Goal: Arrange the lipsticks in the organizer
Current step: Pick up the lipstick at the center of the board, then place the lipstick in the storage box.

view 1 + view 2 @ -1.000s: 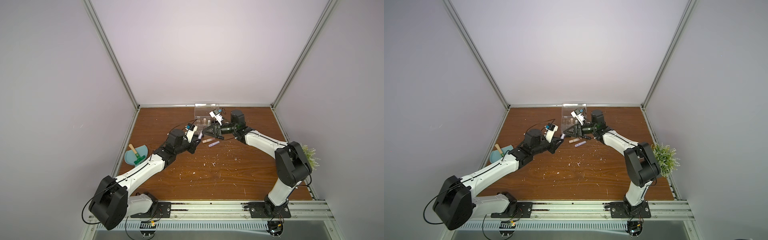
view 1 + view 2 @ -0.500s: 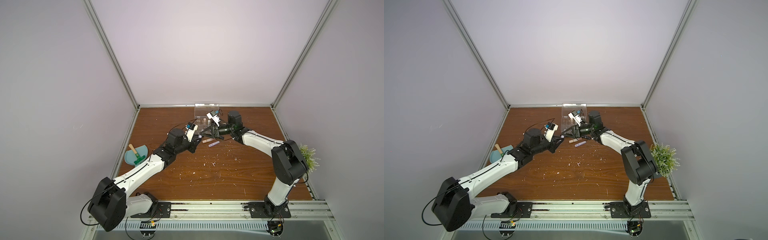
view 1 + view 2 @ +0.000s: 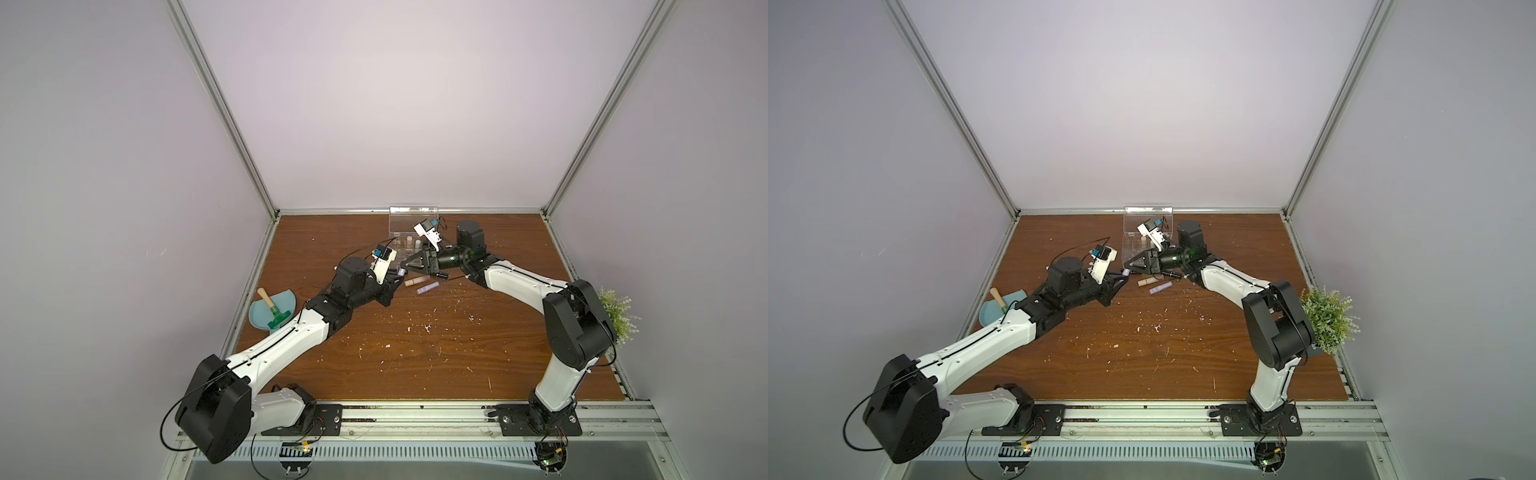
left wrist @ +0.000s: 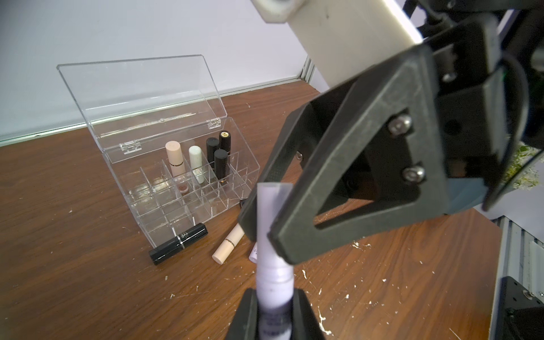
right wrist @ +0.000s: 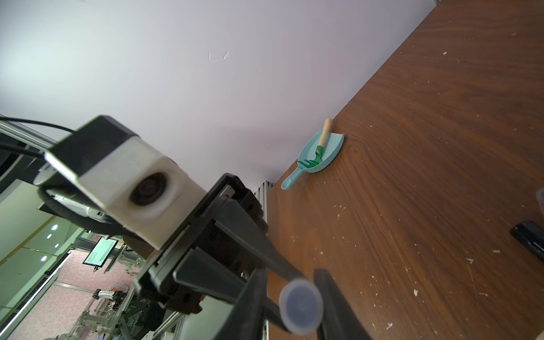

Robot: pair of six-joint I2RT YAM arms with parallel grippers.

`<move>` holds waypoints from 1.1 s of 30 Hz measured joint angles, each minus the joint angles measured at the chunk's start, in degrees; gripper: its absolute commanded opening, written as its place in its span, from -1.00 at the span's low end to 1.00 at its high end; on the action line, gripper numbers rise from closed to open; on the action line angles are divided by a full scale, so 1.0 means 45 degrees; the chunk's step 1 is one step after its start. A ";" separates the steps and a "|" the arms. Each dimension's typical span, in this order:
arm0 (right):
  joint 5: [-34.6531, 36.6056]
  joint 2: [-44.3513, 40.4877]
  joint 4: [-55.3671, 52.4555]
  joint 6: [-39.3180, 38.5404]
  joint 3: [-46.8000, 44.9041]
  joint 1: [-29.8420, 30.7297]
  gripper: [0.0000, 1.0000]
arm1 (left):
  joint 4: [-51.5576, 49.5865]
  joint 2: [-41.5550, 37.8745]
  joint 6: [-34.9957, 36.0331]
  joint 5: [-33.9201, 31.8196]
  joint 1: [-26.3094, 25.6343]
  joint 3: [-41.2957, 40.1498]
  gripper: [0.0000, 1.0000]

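The left jaws clamp the lilac lipstick at one end, offering the other to the right jaws flanking it. Whether those grip is unclear. This is likely a handover toward the organizer.

Near half of worktop open, flecks only. Right fingers stand between left fingers, gripping lilac lipstick, and organizer. Black lipstick and beige lipstick lie just before its front wall. Front cells free; upright lipsticks fill some rear cells; raised lid closes rear approach.

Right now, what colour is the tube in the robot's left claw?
Pale lilac; the lipstick shows best in the left wrist view.
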 measured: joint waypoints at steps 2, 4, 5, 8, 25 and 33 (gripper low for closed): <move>0.0039 0.0000 -0.0019 -0.0005 0.0010 -0.0010 -0.64 | 0.0000 -0.0024 0.0010 -0.0029 0.0000 0.0010 -0.60; 0.0049 0.0000 -0.0063 -0.0015 0.0039 -0.0015 -0.73 | -0.0005 -0.0029 0.0029 -0.0049 0.0000 0.0019 -0.42; 0.0029 0.0000 -0.0073 -0.0039 0.0053 -0.0015 -0.76 | -0.0005 -0.0029 0.0015 -0.0063 0.0000 0.0024 -0.26; 0.0029 0.0000 -0.0160 -0.0141 0.0185 0.0015 -0.81 | -0.0121 -0.0029 -0.0005 -0.0146 0.0000 0.0024 0.20; 0.6246 0.0413 -0.4376 -0.4265 0.3473 0.0097 -0.94 | 0.3677 -0.2132 -0.1719 -0.2307 -0.0005 -0.3463 0.52; 0.9908 0.2191 -0.4920 -0.5892 0.5294 0.0355 -0.93 | 0.5163 -0.2356 -0.2642 -0.2608 0.0408 -0.4522 0.52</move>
